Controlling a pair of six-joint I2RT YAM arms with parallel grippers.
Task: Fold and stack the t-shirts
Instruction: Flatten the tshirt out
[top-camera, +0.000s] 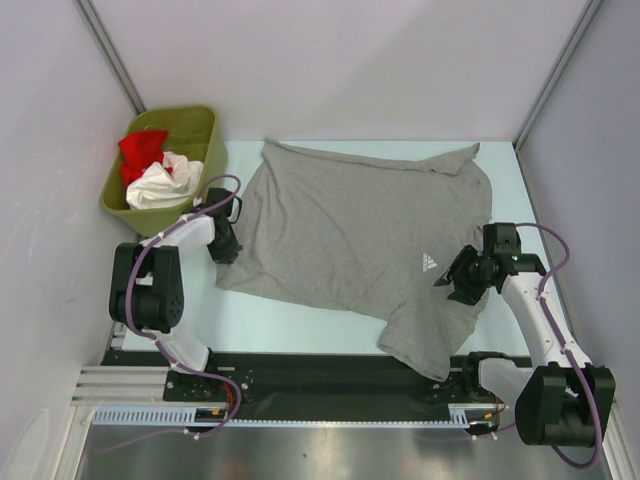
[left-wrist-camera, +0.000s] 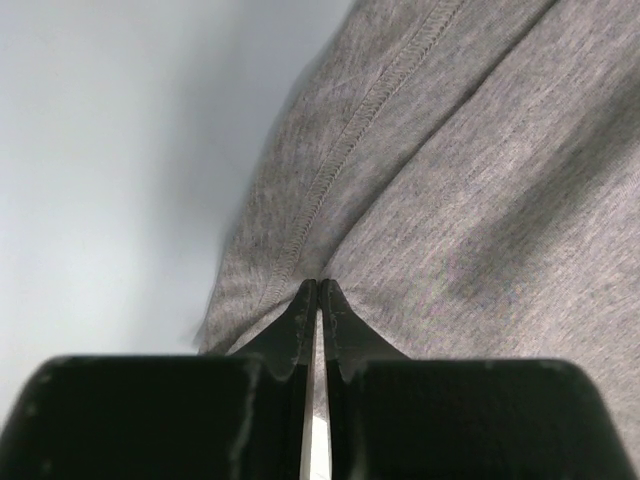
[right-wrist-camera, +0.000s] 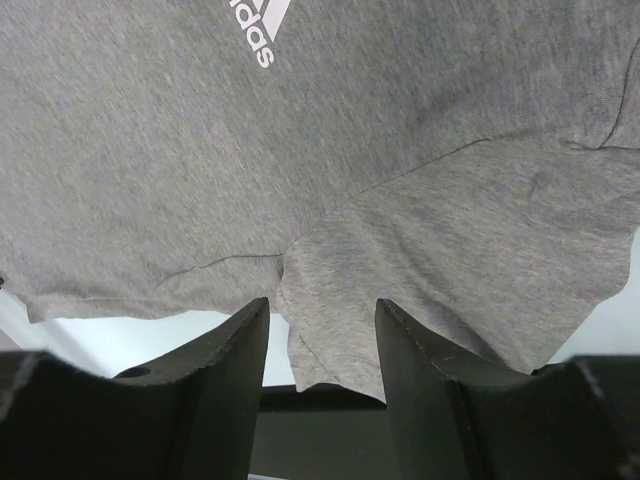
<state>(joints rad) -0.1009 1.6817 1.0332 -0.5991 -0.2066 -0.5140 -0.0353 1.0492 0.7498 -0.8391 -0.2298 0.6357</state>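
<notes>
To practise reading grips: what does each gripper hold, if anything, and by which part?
The left gripper pinches the grey t-shirt at its stitched hem. The right gripper stands open over the fabric, holding nothing.

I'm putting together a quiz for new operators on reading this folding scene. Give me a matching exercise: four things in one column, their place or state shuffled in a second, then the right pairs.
Column one:
1. grey t-shirt
2. red t-shirt
3. left gripper
4. right gripper

Column two:
A. jaws open, nothing between them
B. lying in the olive-green bin
C. spread on the table
D. pinched shut on a hemmed edge of grey cloth

Pairs: 1-C, 2-B, 3-D, 4-A
</notes>
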